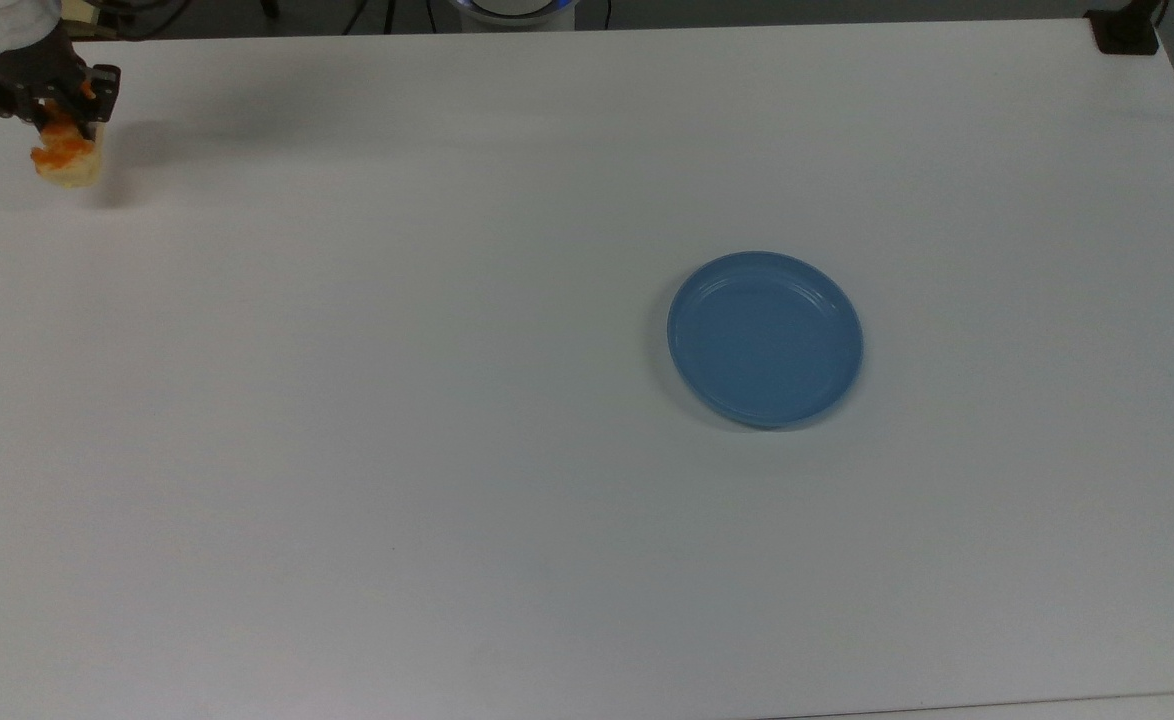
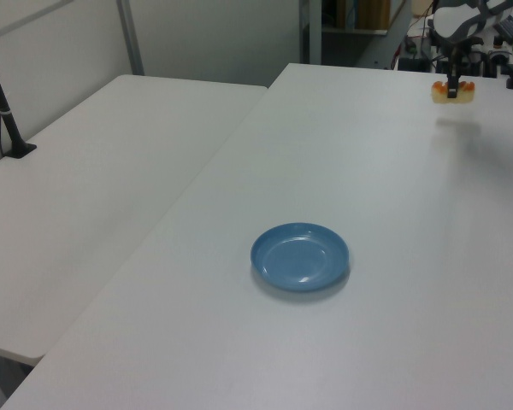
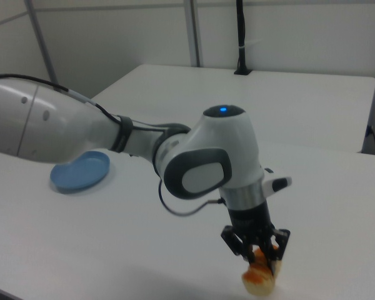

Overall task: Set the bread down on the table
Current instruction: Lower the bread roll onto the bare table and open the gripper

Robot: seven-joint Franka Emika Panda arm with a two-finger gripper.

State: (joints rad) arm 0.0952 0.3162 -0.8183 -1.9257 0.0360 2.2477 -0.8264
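Table [image 1: 547, 560]: white, bare apart from blue plate [image 1: 765, 338].
Gripper [image 1: 55, 118]: I see it clamped on bread [image 1: 65, 160], well away from plate.
Bread: looks soft and light; I'd hold mid-body, gently.

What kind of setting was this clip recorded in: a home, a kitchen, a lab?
Most likely a robotics lab or office workroom. Plain white tables stand pushed together beside partition walls, cables and equipment clutter the far end, and the only props are a blue plate and the bread in the gripper.
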